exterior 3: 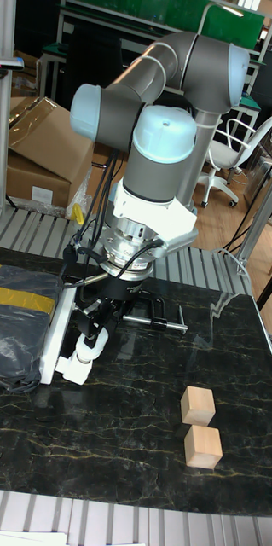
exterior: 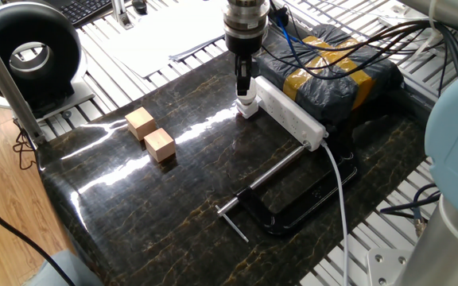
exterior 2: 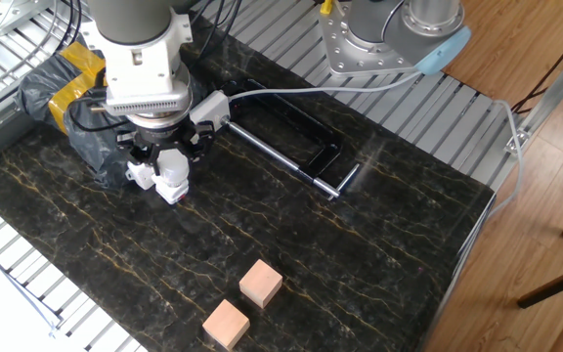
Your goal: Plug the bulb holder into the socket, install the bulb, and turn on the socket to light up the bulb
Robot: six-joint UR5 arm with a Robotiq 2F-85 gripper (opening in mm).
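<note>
Risk: bulb [exterior 2: 172, 173] cross-threads or tips if gripper [exterior 2: 170, 156] twists off-axis; side push could lever bulb holder [exterior: 247, 109] out of socket [exterior: 289, 114]. Bulb sits upright between jaws, directly under wrist, on holder at socket's far-left end in one fixed view, on table [exterior: 173, 199]. Jaws look closed on bulb, though contact partly hidden. Wooden cubes [exterior: 151, 135] close together.

Wooden floor [exterior 2: 545, 196]; cardboard boxes [exterior 3: 42, 162]
</note>
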